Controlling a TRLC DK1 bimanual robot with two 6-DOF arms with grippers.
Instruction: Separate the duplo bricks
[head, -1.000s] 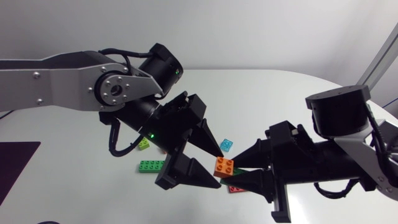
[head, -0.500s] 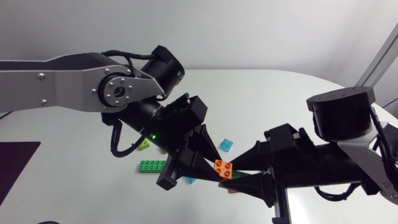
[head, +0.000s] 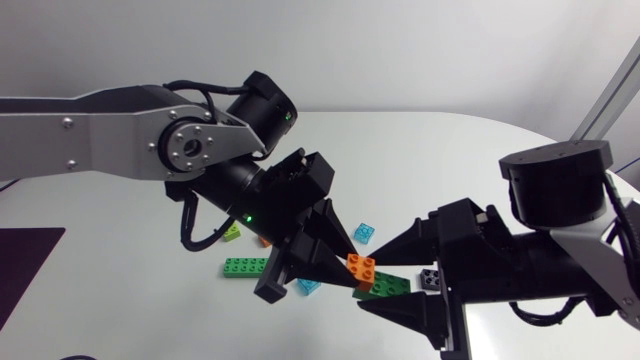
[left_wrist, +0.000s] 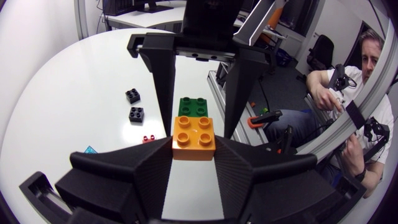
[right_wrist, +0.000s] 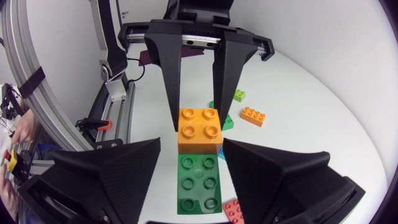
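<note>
Left jaws clamp the orange brick (head: 360, 268), joined to a green brick (head: 386, 285). Right jaws stand wide open around it

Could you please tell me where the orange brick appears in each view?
Head view: orange brick between the left claw's fingers.
Left wrist view: orange brick between its own claw's fingers.
Right wrist view: orange brick pinched by the opposing left claw.
Shared landmark: the green brick joined to it.
</note>
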